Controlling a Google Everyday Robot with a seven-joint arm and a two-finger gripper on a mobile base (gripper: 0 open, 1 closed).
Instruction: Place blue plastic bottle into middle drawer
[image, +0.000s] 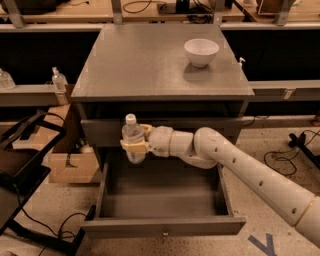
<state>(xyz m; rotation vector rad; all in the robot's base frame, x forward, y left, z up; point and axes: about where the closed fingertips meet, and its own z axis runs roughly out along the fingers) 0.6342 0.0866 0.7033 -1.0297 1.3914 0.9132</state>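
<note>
**A:** One bottle or two? I see a small white-capped one (59, 80) far out to the left of the middle drawer (165, 197).

**B:** That one is clutter on a side shelf, well left of the drawer and behind it. The cardboard box (70, 162) just outside the drawer's left wall doesn't matter either.

**A:** So where is the blue plastic bottle (132, 132)?

**B:** It hangs upright over the drawer's rear left corner, cap up. The hand (134, 146) is clamped around its middle, and the base looks to be off the drawer floor.

**A:** What could go wrong?

**B:** The bottle is tall and slim. If it is let go from that height, I'd expect it to topple and roll, maybe bounce. It also sits close to the drawer's left wall, so a drift leftward on the way down could catch the base on that rim.

**A:** And behind it?

**B:** The taller drawer front (105, 131) directly above the drawer's back edge is just behind the cap, and a nudge backward would knock it.

**A:** Further right?

**B:** The arm (240, 165) crosses over the drawer's right side, and lowering too steeply could press it onto the right wall. The white bowl (201, 51) sits on the tabletop (150, 65), above and behind the drawer's right half, well apart from all this.
</note>
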